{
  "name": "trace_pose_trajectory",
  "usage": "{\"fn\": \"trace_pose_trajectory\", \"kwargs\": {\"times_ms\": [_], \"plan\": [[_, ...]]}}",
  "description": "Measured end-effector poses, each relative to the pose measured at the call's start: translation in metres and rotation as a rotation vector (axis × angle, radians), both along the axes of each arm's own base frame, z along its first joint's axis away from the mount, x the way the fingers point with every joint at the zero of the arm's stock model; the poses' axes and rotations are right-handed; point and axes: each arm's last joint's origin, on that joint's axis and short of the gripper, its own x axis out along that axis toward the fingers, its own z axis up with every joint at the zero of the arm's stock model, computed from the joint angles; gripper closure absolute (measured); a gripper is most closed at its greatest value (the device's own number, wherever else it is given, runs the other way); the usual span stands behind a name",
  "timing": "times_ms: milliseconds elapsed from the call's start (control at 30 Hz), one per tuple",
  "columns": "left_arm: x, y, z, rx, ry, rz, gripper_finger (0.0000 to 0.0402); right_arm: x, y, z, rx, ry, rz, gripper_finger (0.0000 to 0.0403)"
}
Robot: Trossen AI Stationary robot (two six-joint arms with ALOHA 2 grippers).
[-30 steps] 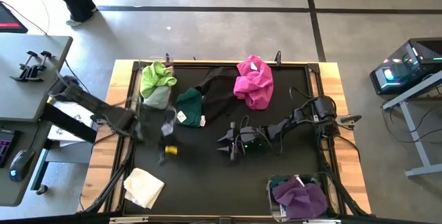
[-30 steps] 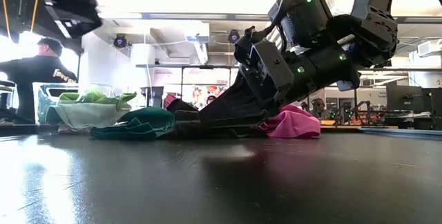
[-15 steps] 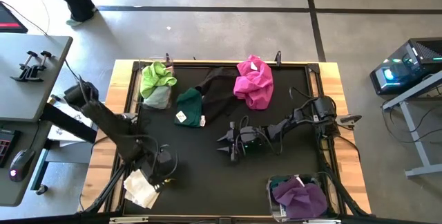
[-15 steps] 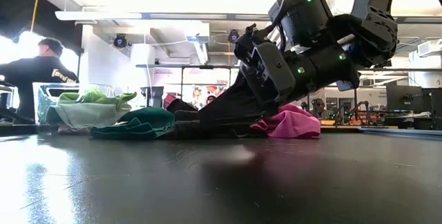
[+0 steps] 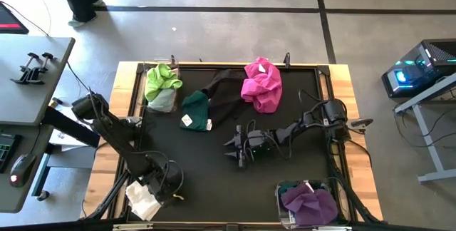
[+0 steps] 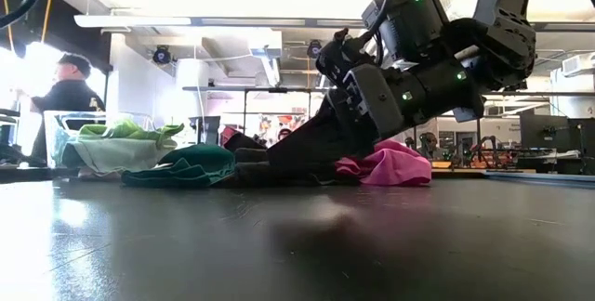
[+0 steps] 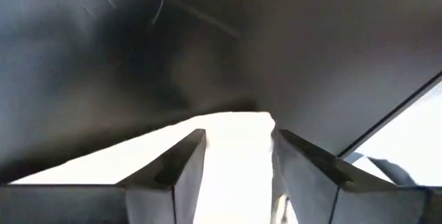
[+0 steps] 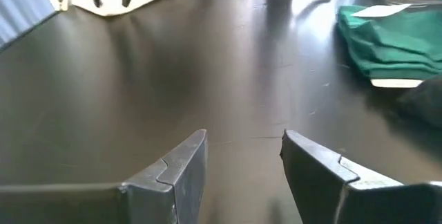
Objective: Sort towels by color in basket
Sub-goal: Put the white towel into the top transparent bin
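Observation:
My left gripper [image 5: 159, 190] is low over the table's near-left corner. In the left wrist view it [image 7: 238, 148] is open, and the cream-white towel [image 7: 235, 162] [image 5: 142, 199] lies flat on the table between its fingers. My right gripper [image 5: 239, 150] [image 8: 242, 148] hovers open above bare table at the middle, touching nothing; the low view shows it [image 6: 339, 64] tilted downward. A lime green towel [image 5: 162, 78] lies on a pale one in the far-left basket. The dark teal-green [image 5: 195, 110], black [image 5: 222, 94] and magenta [image 5: 261, 85] towels lie along the far side. My left gripper comes down slanting from above onto the cream-white towel's edge [image 7: 238, 124], with one open finger on either side of it. I cannot tell whether the fingers touch the cloth.
A clear basket [image 5: 285, 213] at the near-right corner holds a purple towel [image 5: 311, 204] over a teal one. The table has a wooden rim [image 5: 117, 117]. Bare black table lies between the two grippers. A person [image 6: 65, 87] stands beyond the far-left side.
My left gripper has swung quickly from the left-middle of the table toward the near-left corner and dropped onto the cream-white towel, which it now partly covers. My right gripper has tipped slightly and otherwise stayed in place.

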Motion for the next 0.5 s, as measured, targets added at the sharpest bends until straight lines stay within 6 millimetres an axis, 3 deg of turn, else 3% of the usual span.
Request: {"fn": "trace_pose_trajectory", "kwargs": {"times_ms": [133,267,500], "plan": [[-0.003,0.001,-0.004,0.023,0.029,-0.092,0.0217,0.001,-0.005,0.000,0.007,-0.002,-0.017,0.0224],[-0.008,-0.003,-0.014,0.069,0.021,-0.242,0.0229,0.001,-0.005,0.000,0.007,-0.001,-0.017,0.0224],[-0.003,-0.008,-0.018,0.137,0.015,-0.483,0.0332,0.000,-0.003,-0.001,0.016,0.010,-0.016,0.0224]]}}
